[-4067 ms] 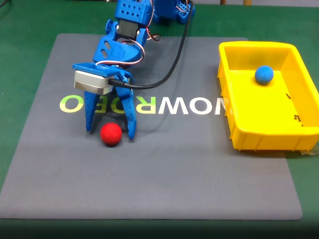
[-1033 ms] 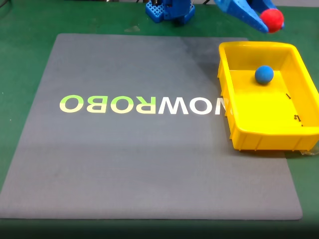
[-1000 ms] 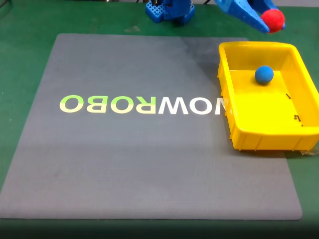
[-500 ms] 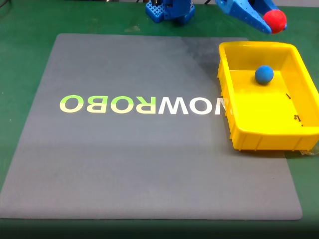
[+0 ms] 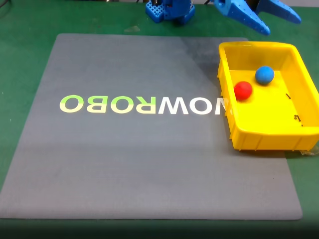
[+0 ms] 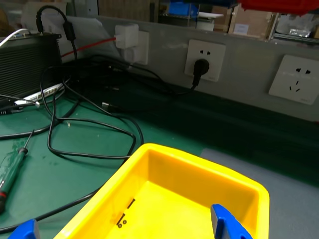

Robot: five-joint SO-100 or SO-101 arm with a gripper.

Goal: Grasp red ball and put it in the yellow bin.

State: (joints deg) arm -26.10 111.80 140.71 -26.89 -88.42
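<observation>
Red ball [image 5: 242, 90] is sitting inside the yellow bin [image 5: 299, 133], on the floor near the bin's left wall as the fixed view shows it. It's just beside the blue ball [image 5: 264, 74], which is a bit further back and to the right, and the two look slightly apart. The bin sits at the right edge of the grey mat [image 5: 149, 164], which has "ROBO" printed on it upside down, and the green surface [image 5: 25, 45] shows all around.

Up top in the fixed view the blue hand [image 5: 282, 24] hangs above the far end of the bin with its two fingers spread wide and nothing between them. In the wrist view the blue fingertips [image 6: 227, 224] poke in from the bottom edge, well apart, with the bin [image 6: 199, 164] right below. Behind it are black cables [image 6: 89, 124], a screwdriver [image 6: 12, 169] and wall sockets [image 6: 204, 60].
</observation>
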